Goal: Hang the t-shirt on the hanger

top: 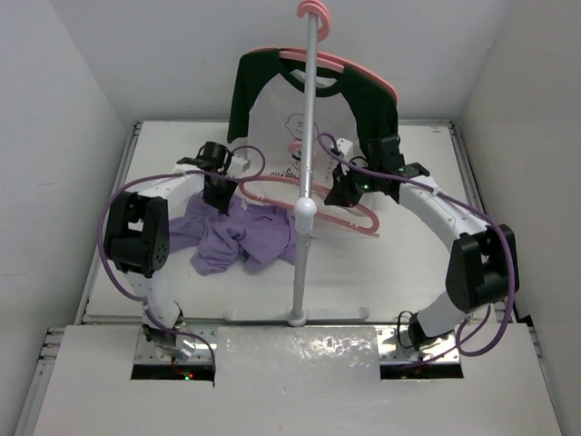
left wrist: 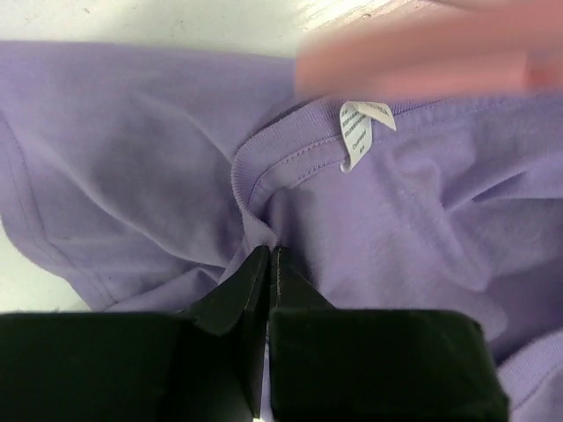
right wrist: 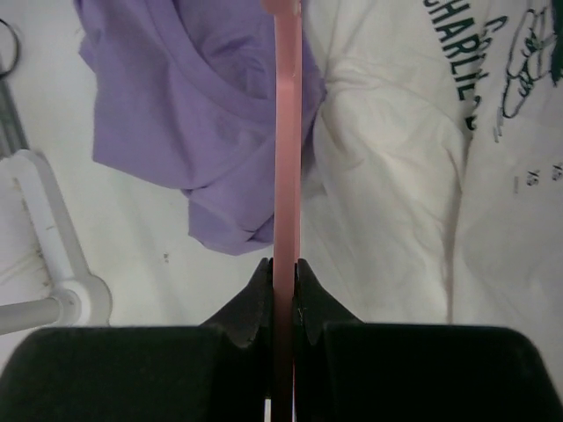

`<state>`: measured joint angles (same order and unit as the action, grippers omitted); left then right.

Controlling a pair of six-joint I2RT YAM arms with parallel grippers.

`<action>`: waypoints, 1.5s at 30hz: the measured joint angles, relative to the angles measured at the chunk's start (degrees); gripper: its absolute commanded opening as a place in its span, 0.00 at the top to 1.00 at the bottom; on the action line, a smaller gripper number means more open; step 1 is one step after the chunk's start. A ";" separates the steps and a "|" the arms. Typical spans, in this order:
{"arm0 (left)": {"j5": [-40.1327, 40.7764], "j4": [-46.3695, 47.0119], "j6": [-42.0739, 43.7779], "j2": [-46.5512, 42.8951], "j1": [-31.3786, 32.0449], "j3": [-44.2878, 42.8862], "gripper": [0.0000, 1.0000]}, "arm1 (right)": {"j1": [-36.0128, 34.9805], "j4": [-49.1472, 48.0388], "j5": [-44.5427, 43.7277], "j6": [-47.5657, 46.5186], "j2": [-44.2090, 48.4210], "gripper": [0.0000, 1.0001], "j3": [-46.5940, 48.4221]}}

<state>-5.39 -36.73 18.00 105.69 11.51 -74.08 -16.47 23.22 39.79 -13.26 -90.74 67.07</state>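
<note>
**On the desk, collar pinched and hanger clamped: the snags to fear**

Nearest the arm bases, the stand (top: 295, 316) has its foot planted on the desk (top: 408, 272) between the two arms, and its pole (top: 306, 136) rises straight through the working space. At about 10 o'clock from that foot the t-shirt (top: 241, 236) lies crumpled on the desk. The left gripper (left wrist: 268, 251) has its jaws closed on a fold at the collar (left wrist: 264, 158), just below the label (left wrist: 361, 127). It looks like a thin pinch, so a hard lift could pull the fabric free.

Beyond it, at 12 to 1 o'clock, the right gripper (right wrist: 283, 264) has its jaws clamped on the hanger (top: 272, 180), whose near end reaches over the t-shirt. That end may ride over the neck opening instead of entering it. The pole crosses the hanger, so any sideways swing could knock it.

Farthest back, the white printed shirt (top: 281, 109) hangs close behind and could get caught. Bare desk lies at 9 and 3 o'clock, bounded by the walls (top: 82, 109).
</note>
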 measured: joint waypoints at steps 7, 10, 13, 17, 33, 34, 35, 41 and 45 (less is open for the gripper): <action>0.31 -3.02 0.26 -4.09 0.00 -1.57 1.00 | -1.25 -0.09 6.49 0.74 -0.61 1.00 0.42; 0.83 -3.69 0.72 -5.81 0.00 -2.73 1.00 | -2.32 0.17 7.67 0.28 -2.08 1.00 0.85; 0.94 -4.26 0.98 -6.27 0.00 -3.26 1.00 | -3.28 0.72 8.02 -0.09 -4.46 1.00 1.03; 0.92 -5.51 1.20 -6.27 -0.02 -3.32 1.00 | -3.72 2.78 8.31 -1.18 -7.89 1.00 2.95; -6.10 -6.19 14.08 -10.62 -0.11 -6.01 1.00 | -4.50 0.48 13.38 -0.15 -4.42 1.00 -0.35; -7.72 -6.58 15.76 -11.91 -0.11 -5.66 1.00 | -4.66 -1.01 13.53 0.96 -4.22 1.00 -0.96; -9.38 -7.26 17.09 -12.98 -0.11 -5.60 1.00 | -4.87 -2.45 13.84 2.10 -4.15 1.00 -1.42; -20.59 -12.48 23.78 -14.71 -0.11 -7.61 1.00 | -6.99 -9.73 14.86 7.50 -4.11 1.00 -2.80; -24.00 -16.46 27.34 -14.73 -0.33 -11.41 1.00 | -7.17 -13.16 15.63 10.08 -2.82 1.00 -5.42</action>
<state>-29.39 -53.19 45.34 90.96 11.18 -85.49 -23.64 10.07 55.42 -3.18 -93.56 61.65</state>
